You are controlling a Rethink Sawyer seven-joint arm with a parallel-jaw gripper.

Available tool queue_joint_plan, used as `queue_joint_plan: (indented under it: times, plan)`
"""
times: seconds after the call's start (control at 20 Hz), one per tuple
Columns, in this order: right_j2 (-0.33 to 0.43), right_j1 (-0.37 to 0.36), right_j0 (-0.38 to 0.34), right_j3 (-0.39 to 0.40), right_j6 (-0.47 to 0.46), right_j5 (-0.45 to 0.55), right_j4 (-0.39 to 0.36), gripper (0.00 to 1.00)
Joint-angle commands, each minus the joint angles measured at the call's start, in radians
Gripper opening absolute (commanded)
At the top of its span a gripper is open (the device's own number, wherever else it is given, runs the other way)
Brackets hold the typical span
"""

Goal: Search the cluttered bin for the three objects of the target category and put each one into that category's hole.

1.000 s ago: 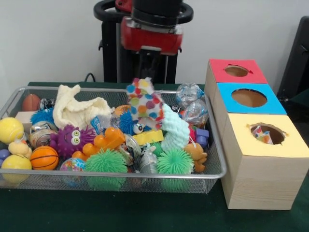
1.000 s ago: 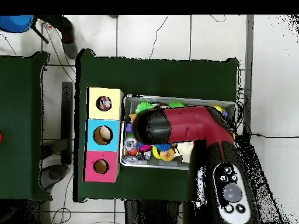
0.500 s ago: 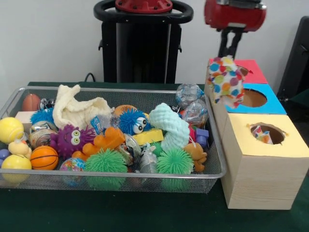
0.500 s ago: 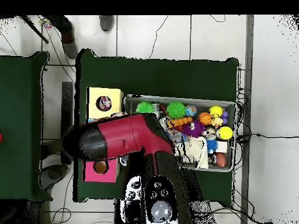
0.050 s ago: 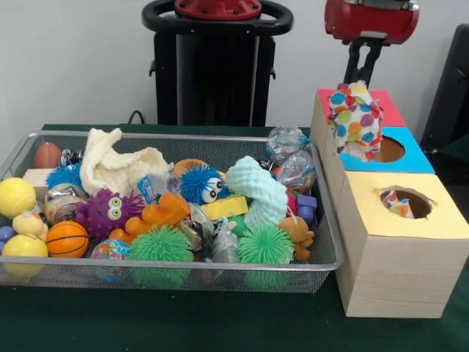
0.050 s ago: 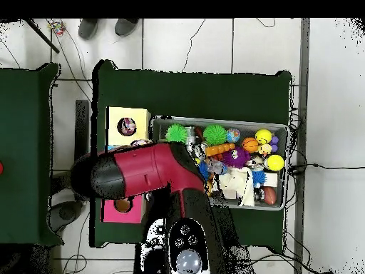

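My gripper (image 5: 362,81) hangs at the upper right of the front view, shut on the top of a white cloth with coloured polka dots (image 5: 355,119). The cloth dangles over the row of boxes, across the seam between the red box (image 5: 390,111) and the blue box (image 5: 415,158), and it covers the left part of the blue box's hole. The yellow box (image 5: 410,224) in front has a patterned item (image 5: 399,204) inside its hole. In the overhead view the arm (image 6: 117,178) hides the gripper, the cloth and the blue box; the yellow box (image 6: 137,116) and the red box (image 6: 110,208) show.
The wire bin (image 5: 324,262) left of the boxes holds a white cloth (image 5: 117,165), a mint fuzzy cloth (image 5: 260,192), a purple spiky toy (image 5: 110,211), green spiky balls (image 5: 161,247), a basketball (image 5: 67,239) and yellow balls (image 5: 15,196). A person's shoes (image 6: 103,27) show at the top edge.
The gripper lifted the polka-dot cloth out of the bin and carried it right, over the boxes. In the last half second it shifted slightly further right.
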Motion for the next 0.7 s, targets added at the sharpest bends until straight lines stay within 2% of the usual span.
queue_joint_plan:
  times: [0.05, 0.2, 0.35, 0.5, 0.7]
  plan:
    - [-0.082, 0.076, -0.063, 0.044, 0.194, -0.065, -0.009, 0.0]
    - [-0.089, 0.108, -0.064, 0.012, 0.18, -0.074, -0.018, 0.0]
    - [-0.102, 0.102, -0.036, 0.031, 0.187, -0.089, -0.024, 0.0]
    - [-0.124, 0.086, 0.032, 0.027, 0.217, -0.061, -0.021, 0.0]
    - [-0.126, 0.094, 0.099, 0.013, 0.244, -0.045, 0.021, 0.0]
